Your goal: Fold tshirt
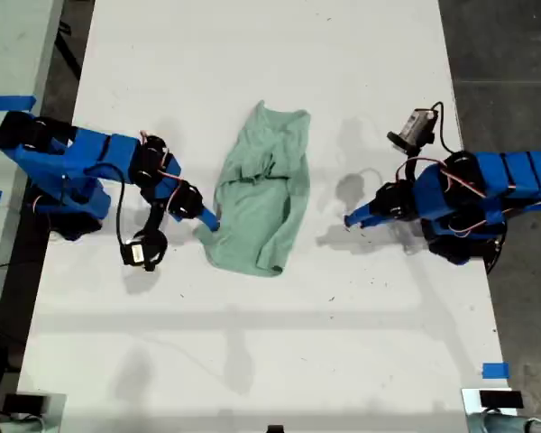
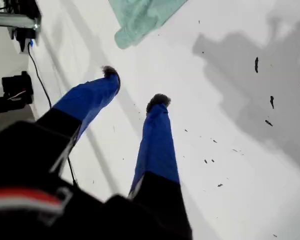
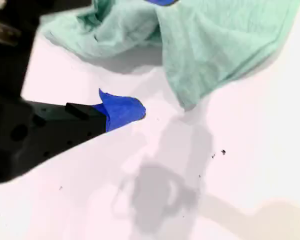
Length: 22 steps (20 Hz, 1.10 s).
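While the tshirt (image 1: 261, 189) is lying crumpled mid-desk (image 1: 279, 54) between the arms, my second hand (image 1: 209, 219) is sitting at its edge toward the exterior view's left with jaws spread, one finger (image 3: 122, 110) on bare desk, so closing here is risking a pinch of several bunched layers instead of one hem. My first hand (image 2: 135, 86) is hovering apart and empty near the shirt's other side, and reaching in carelessly is likely shoving the cloth into a tighter wad.

The exterior view looks straight down on the table (image 1: 270, 361); both wrist views sit low, sharing the tshirt (image 1: 261, 194)
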{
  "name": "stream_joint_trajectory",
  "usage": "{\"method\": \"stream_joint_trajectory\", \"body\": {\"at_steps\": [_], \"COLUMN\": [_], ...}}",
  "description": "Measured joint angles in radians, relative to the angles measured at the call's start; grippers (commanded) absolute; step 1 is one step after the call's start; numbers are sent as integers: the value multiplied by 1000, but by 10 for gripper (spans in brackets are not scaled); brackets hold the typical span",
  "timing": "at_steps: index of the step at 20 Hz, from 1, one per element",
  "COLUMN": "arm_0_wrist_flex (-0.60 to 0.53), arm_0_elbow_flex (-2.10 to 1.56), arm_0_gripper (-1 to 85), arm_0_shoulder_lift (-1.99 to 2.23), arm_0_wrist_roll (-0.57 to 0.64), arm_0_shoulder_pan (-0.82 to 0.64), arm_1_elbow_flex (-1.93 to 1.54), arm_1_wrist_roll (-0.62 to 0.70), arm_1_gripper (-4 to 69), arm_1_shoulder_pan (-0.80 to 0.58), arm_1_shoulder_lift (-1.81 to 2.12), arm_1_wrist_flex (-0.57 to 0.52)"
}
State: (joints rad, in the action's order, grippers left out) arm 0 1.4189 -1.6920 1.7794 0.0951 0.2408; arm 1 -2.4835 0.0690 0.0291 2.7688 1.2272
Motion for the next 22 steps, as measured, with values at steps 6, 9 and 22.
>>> {"method": "stream_joint_trajectory", "body": {"at_steps": [6,9,22], "arm_0_wrist_flex": [167,166,-302], "arm_0_elbow_flex": [-81,-282,-706], "arm_0_gripper": [246,234,253], "arm_0_shoulder_lift": [479,742,721], "arm_0_wrist_roll": [37,29,117], "arm_0_shoulder_pan": [8,8,9], "arm_1_elbow_flex": [0,2,0], "arm_1_wrist_roll": [-14,-29,-34], "arm_1_gripper": [135,135,140], "arm_1_shoulder_pan": [8,18,25], "arm_1_shoulder_lift": [87,209,169], "arm_1_wrist_flex": [48,141,92]}}
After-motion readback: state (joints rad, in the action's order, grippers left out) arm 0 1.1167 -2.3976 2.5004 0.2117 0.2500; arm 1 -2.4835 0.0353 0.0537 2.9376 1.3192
